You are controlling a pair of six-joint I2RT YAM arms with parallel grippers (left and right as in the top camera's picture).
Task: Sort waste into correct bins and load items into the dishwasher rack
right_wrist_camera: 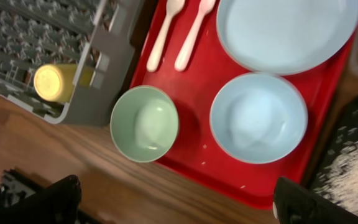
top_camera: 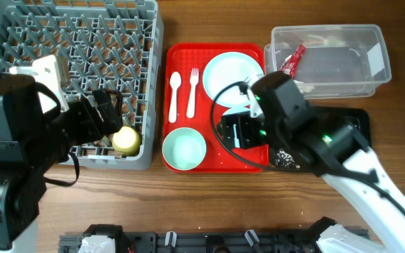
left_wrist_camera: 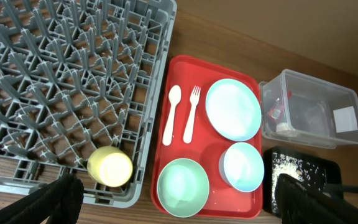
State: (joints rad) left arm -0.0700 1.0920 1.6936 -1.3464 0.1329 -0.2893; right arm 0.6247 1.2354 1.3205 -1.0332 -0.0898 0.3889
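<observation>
Rack is thick with upright pegs, and the yellow cup fills a near-edge cell. Red tray is crowded: green bowl just beside blue bowl, plate close behind. Bare wood lies open in front.

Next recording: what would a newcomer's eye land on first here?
The bright red tray sits mid-table, carrying a pale blue plate, a greenish bowl, a blue bowl, a white spoon and fork. Left of it, the big grey rack holds a yellow cup by its corner. To the right, a red wrapper lies in the clear tub.
</observation>
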